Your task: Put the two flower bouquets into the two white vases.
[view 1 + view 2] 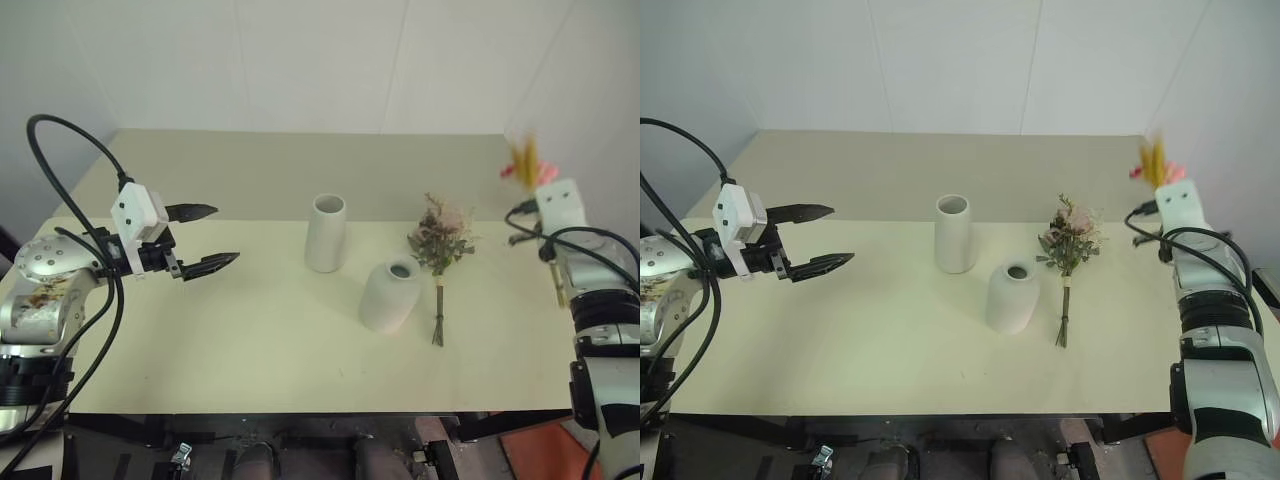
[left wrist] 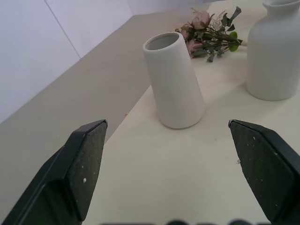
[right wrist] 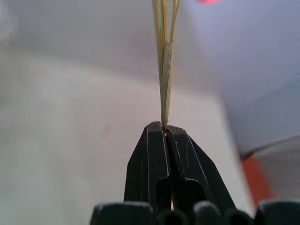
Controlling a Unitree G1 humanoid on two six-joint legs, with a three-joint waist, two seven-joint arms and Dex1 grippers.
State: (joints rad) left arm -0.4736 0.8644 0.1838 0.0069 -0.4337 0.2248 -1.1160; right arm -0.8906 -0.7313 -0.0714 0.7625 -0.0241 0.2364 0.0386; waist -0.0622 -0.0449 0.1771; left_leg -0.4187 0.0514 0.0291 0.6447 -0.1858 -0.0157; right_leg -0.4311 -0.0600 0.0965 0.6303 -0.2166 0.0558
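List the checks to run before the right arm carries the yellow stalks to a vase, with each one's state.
1. Right gripper shut on the yellow stalk bunch: ok.
2. Tall vase upright, mouth open: ok.
3. Round vase upright, mouth free: ok.
4. Rose bouquet lying on the table beside the round vase, clear of both mouths: ok.
5. Left gripper open, holding nothing, apart from the vases: ok.
6. Stalk ends long enough below the grip: cannot tell.

Left gripper [image 1: 214, 238] fingers spread; right gripper [image 3: 165, 127] fingers clamped.
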